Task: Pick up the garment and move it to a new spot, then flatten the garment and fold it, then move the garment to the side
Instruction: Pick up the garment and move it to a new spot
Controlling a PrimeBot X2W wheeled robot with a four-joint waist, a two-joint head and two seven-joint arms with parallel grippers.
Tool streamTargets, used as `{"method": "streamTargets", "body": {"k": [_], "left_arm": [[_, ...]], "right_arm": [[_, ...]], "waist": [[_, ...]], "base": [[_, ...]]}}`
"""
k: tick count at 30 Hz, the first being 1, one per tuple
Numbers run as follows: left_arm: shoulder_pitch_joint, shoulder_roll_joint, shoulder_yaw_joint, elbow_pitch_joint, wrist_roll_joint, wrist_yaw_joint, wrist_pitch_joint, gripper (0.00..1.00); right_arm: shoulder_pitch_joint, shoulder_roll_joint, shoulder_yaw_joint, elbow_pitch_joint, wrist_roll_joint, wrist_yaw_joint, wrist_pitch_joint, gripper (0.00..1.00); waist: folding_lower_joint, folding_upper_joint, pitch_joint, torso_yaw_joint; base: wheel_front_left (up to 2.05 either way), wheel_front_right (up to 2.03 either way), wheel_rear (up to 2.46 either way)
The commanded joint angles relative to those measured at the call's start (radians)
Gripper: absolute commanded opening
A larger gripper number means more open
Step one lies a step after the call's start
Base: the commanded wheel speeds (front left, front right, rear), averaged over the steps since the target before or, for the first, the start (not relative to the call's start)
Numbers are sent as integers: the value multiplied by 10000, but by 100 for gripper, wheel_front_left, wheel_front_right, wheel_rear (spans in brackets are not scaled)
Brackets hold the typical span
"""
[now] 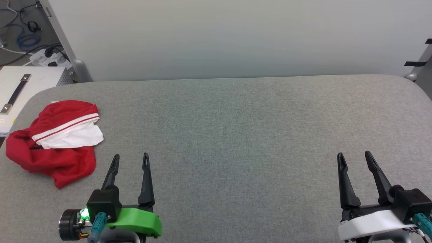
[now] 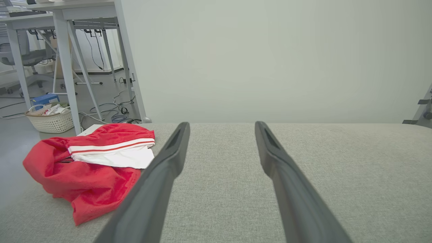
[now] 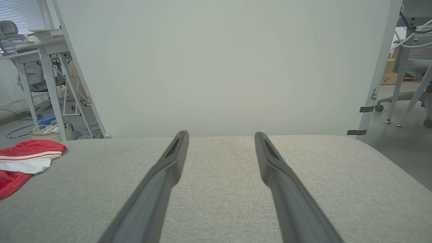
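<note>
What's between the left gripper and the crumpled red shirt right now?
Nothing visible. The crumpled red-and-white jersey shirt lies on the grey fabric-covered table, ahead and to the left of the open left gripper, with only bare tabletop between them.

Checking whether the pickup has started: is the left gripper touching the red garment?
Apart. The head view shows a strip of bare grey table between the open left gripper and the nearest edge of the crumpled garment.
</note>
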Motion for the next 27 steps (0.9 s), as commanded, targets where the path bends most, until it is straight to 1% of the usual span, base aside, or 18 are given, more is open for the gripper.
{"method": "streamTargets", "body": {"k": [1, 27], "left_arm": [[123, -41, -39, 6, -56, 69, -118, 100], [347, -51, -197, 253, -118, 111, -640, 100]], "right_arm": [[136, 18, 21, -95, 97, -8, -116, 100], [452, 22, 147, -149, 260, -9, -630, 100]], "waist": [[0, 0, -15, 2], [0, 0, -115, 110]], "base": [[0, 0, 0], [0, 0, 0]]}}
